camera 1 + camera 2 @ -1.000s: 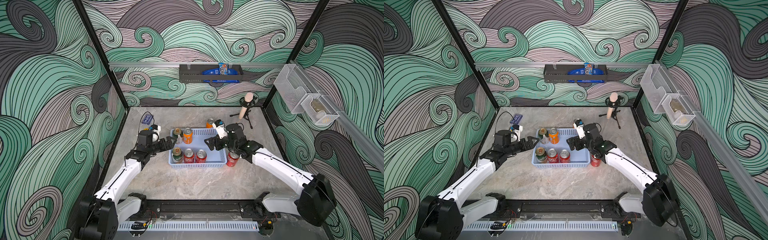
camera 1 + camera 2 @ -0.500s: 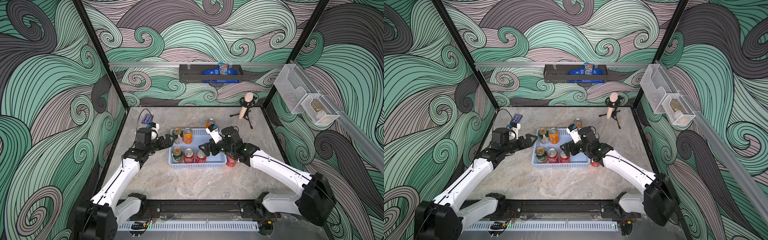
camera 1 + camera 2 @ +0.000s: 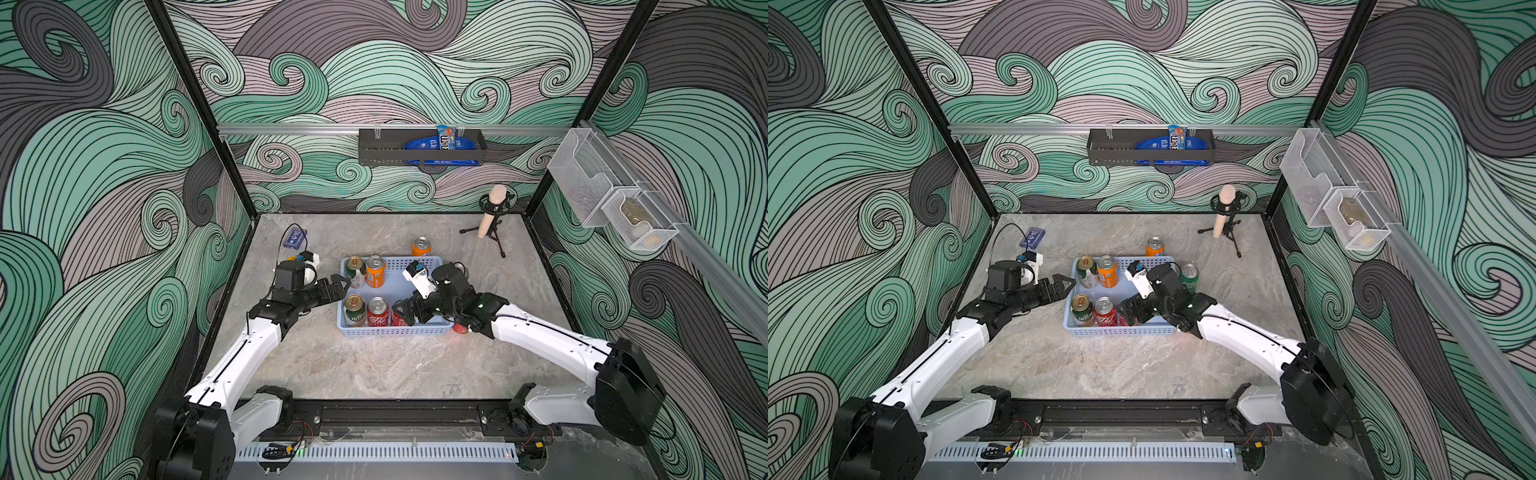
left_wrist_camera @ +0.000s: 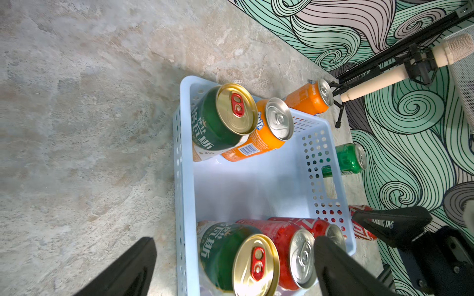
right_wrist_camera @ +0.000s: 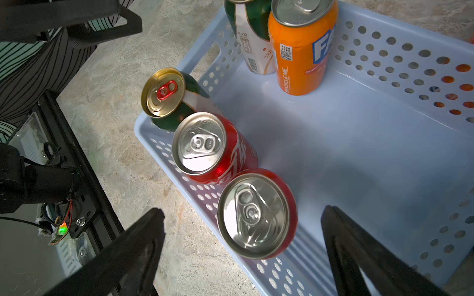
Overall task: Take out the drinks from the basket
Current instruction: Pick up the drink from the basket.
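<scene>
My right tool (image 5: pixel 243 228) hangs spread wide over the near side of the basket (image 3: pixel 395 331), with a red can (image 5: pixel 256 215) standing upright between its fingers. One finger is over the bench (image 3: pixel 374 374) outside the front wall and the other is inside the basket, and neither touches the can. A second red can (image 5: pixel 205 146) stands just beside it, then a gold-topped can (image 3: pixel 354 309) in the near left corner. My left tool (image 3: pixel 340 286) is also spread and holds nothing. It points at the basket's left end, level with the gap between that can and the other gold-topped can (image 3: pixel 354 268), which stands in the far left corner touching an orange can (image 3: pixel 375 271). Both arms reach in from the rail at the bench's near edge, elbows out and forearms angled inward toward the basket. Three drinks stand on the bench outside the basket: a second orange can (image 3: pixel 421 246) behind it, a green can (image 3: pixel 1189 274) off its right end and a third red can (image 4: pixel 359 228) by its near right corner. In both top views my right tool covers most of the red can beneath it, and my right arm hides most of the third red can.
</scene>
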